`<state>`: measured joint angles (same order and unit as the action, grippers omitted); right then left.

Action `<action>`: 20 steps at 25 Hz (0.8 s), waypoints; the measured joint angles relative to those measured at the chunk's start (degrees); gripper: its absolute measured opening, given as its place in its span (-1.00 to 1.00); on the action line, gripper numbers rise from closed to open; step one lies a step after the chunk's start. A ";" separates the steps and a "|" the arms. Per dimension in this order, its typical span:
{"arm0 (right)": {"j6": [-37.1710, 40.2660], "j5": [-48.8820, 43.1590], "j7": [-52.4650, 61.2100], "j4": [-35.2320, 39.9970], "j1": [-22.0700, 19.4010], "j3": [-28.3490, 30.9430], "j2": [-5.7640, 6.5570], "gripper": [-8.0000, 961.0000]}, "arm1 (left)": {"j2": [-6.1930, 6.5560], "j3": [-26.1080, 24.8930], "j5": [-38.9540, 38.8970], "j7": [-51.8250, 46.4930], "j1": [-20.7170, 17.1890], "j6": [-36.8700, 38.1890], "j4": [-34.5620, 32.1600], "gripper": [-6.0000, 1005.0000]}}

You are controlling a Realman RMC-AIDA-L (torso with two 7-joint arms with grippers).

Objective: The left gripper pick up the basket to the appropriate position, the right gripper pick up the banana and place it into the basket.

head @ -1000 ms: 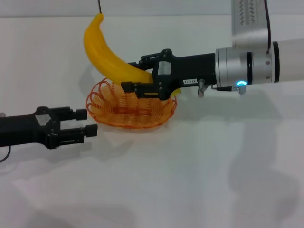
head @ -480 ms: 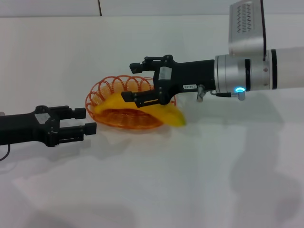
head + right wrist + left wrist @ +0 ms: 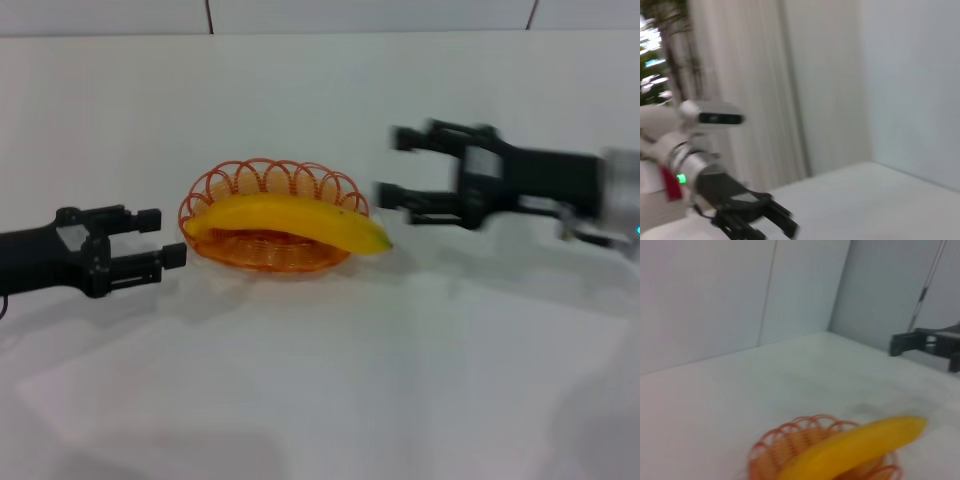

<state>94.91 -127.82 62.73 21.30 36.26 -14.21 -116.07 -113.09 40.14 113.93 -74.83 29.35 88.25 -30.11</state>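
Observation:
The banana lies across the orange wire basket on the white table, its right tip overhanging the rim. The left wrist view shows the same banana resting on the basket. My right gripper is to the right of the basket, open and holding nothing, well clear of the banana; it also shows far off in the left wrist view as the right gripper. My left gripper is open just left of the basket, apart from it. In the right wrist view the left gripper appears in the distance.
White table all around, with a wall seam at the back. The right wrist view shows curtains and the robot's left arm with a green light.
My right gripper has let go of the banana, which now lies across the basket, and has pulled away to the right. The left gripper has drawn back slightly to the left.

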 joint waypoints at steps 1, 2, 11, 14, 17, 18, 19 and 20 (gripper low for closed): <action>0.14 0.00 0.57 0.54 -1.35 0.21 0.27 0.80 | -0.27 -0.21 -0.01 1.04 -0.32 -0.91 -0.03 0.38; 0.15 -0.17 1.08 0.90 -2.67 0.18 0.60 0.80 | -0.66 -0.58 -0.01 2.33 -0.88 -2.11 -0.03 0.38; -0.49 -3.19 1.15 1.21 -5.29 -2.21 1.61 0.80 | -1.67 -4.93 -0.03 5.76 -2.45 -2.75 -0.14 0.38; -0.58 -4.34 1.17 1.23 -5.11 -2.39 1.55 0.80 | -1.70 -5.04 -0.04 6.13 -2.40 -2.32 -0.14 0.38; -1.24 -5.40 -0.23 1.25 -5.04 -2.48 1.24 0.80 | -1.74 -5.06 -0.10 6.63 -2.44 -2.28 -0.14 0.38; -1.73 -6.05 -1.45 1.27 -5.00 -2.48 1.02 0.80 | -1.75 -5.07 -0.16 6.73 -2.49 -2.29 -0.14 0.38; -2.21 -6.66 -2.95 1.27 -4.97 -2.49 0.75 0.80 | -1.76 -5.07 -0.21 6.94 -2.57 -2.29 -0.13 0.38; -2.86 -7.09 -5.15 1.27 -4.95 -2.47 0.39 0.80 | -1.77 -5.07 -0.27 7.16 -2.62 -2.29 -0.13 0.38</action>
<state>92.05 -134.91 57.59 22.56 31.31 -16.68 -115.67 -114.85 35.07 113.66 -67.67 26.73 85.96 -30.24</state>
